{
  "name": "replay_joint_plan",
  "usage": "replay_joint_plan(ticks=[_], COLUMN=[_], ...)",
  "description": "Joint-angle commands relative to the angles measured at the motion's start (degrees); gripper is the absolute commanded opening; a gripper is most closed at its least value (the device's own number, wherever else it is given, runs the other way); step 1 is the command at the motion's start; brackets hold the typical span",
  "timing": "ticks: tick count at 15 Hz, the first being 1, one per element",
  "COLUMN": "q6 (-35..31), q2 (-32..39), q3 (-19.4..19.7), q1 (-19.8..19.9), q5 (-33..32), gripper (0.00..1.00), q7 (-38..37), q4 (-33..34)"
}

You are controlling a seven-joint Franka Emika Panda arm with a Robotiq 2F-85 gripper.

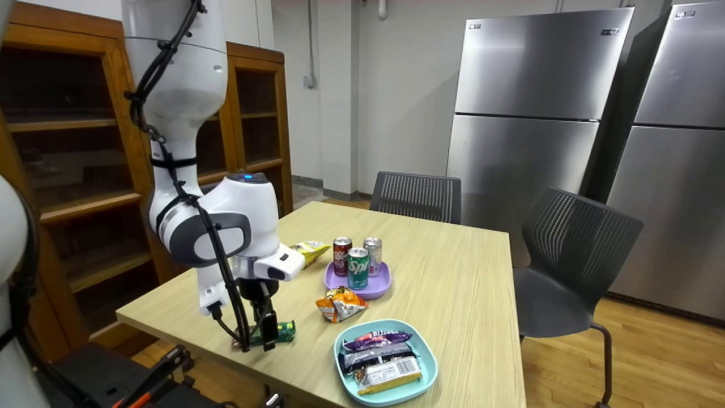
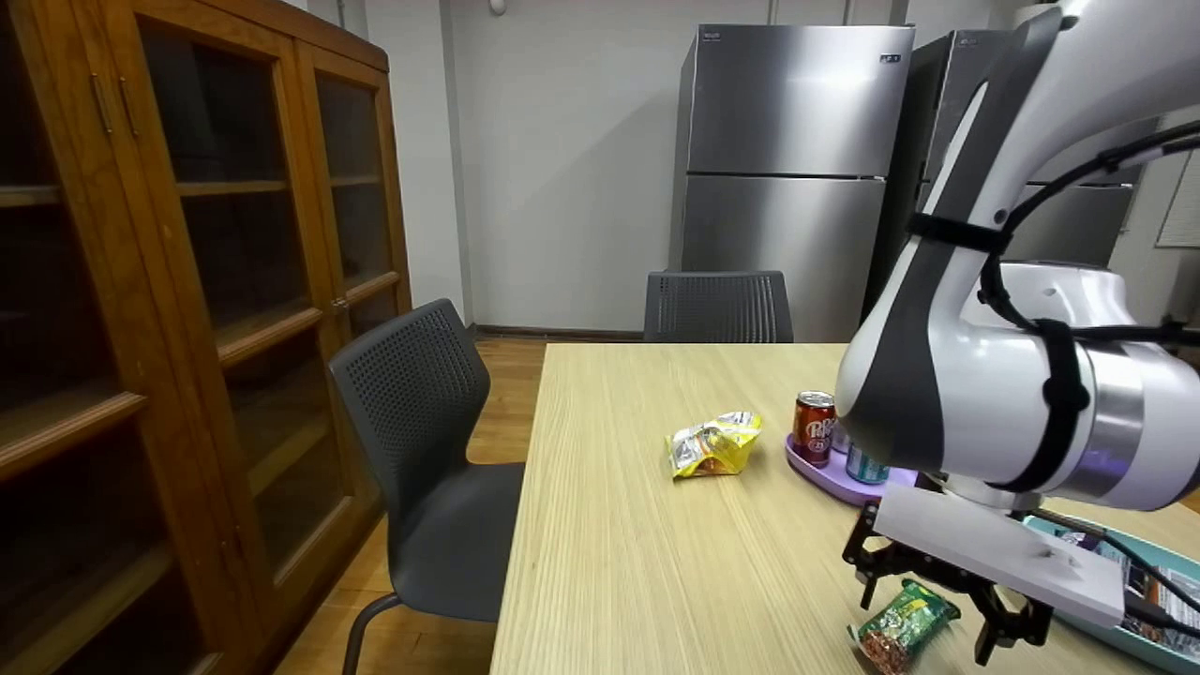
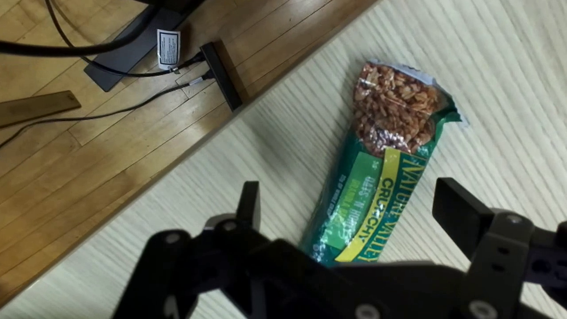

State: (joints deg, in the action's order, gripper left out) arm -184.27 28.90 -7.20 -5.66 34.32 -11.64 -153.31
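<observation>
A green Nature Valley granola bar in its wrapper lies flat on the light wooden table near the table's edge; it shows in the wrist view (image 3: 376, 177) and in both exterior views (image 1: 286, 332) (image 2: 907, 623). My gripper is open and empty, low over the bar, in the wrist view (image 3: 352, 199) and in both exterior views (image 1: 257, 343) (image 2: 926, 622). Its fingers stand apart on either side of the bar, with gaps on both sides. The bar lies aslant between them. Its near end is hidden behind the gripper's body in the wrist view.
A teal tray (image 1: 429, 362) holds several wrapped bars. A purple plate (image 1: 378, 290) bears three cans, including a green Sprite can (image 1: 358, 269). An orange snack bag (image 1: 341, 305) and a yellow one (image 2: 717, 443) lie on the table. Grey chairs (image 2: 431, 487) stand around it.
</observation>
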Motion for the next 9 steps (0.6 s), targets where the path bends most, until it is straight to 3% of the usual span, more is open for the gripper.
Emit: replay_joint_plan(ticks=[1,8,9], q6=[-1.66,-1.77,-1.79], q2=[3.04,5.46,5.33], q3=[-2.65,-2.97,-2.64], q1=[2.64,3.13,2.82], q5=[-0.24,0.1,0.15], gripper=[1.0,1.0,0.82], q7=[0.28,-0.14,-0.18], q4=[2.92,5.98,5.9])
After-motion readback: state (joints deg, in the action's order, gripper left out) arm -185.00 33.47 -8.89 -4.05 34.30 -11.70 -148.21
